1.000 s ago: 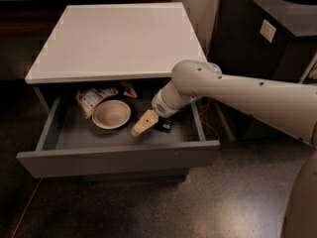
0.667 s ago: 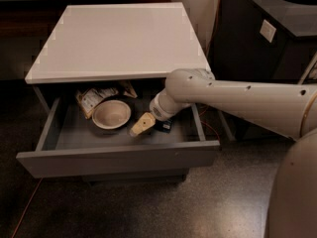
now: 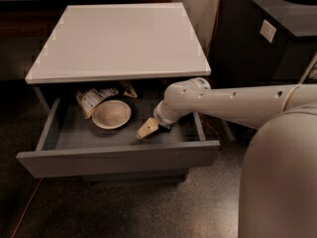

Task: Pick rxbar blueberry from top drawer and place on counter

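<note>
The top drawer (image 3: 119,157) of the grey cabinet is pulled open. My gripper (image 3: 147,129) reaches down into it and sits low over the drawer floor, right of centre and just right of a tan bowl. The pale arm (image 3: 233,100) comes in from the right over the drawer's right wall. The blueberry rxbar does not show plainly. Only a dark sliver (image 3: 166,127) lies under the wrist beside the gripper, and I cannot tell what it is. The white counter (image 3: 121,38) on top of the cabinet is bare.
A tan bowl (image 3: 112,114) and a crinkled tan-and-white snack bag (image 3: 94,98) lie in the drawer's back left. A dark counter with a round hole (image 3: 277,14) stands at the right. The robot's pale body (image 3: 282,182) fills the lower right.
The arm's elbow has swung left, further over the drawer. The gripper has moved lower in the drawer by the bowl, shifting slightly toward the front.
</note>
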Controlling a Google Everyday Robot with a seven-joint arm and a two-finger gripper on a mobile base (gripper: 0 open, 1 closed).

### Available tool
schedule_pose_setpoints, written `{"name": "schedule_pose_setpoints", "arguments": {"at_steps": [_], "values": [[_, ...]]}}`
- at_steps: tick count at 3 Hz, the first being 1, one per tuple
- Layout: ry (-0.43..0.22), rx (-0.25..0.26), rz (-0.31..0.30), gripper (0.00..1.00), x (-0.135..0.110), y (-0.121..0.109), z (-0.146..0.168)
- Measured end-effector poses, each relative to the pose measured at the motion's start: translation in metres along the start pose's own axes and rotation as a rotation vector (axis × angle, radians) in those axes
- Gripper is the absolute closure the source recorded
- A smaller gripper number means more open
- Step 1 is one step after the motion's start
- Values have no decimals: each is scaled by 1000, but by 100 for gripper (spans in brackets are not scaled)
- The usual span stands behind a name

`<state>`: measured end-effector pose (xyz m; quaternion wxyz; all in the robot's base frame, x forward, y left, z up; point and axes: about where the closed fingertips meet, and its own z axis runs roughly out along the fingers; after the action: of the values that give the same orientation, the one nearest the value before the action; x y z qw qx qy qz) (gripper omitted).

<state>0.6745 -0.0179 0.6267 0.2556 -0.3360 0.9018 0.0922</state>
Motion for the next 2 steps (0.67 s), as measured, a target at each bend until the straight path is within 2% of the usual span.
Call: {"name": "schedule_pose_setpoints", "arguments": {"at_steps": [1, 2], "values": [[-3, 5, 34, 0, 5, -17, 12], [-19, 1, 80, 2, 6, -44, 21]]}}
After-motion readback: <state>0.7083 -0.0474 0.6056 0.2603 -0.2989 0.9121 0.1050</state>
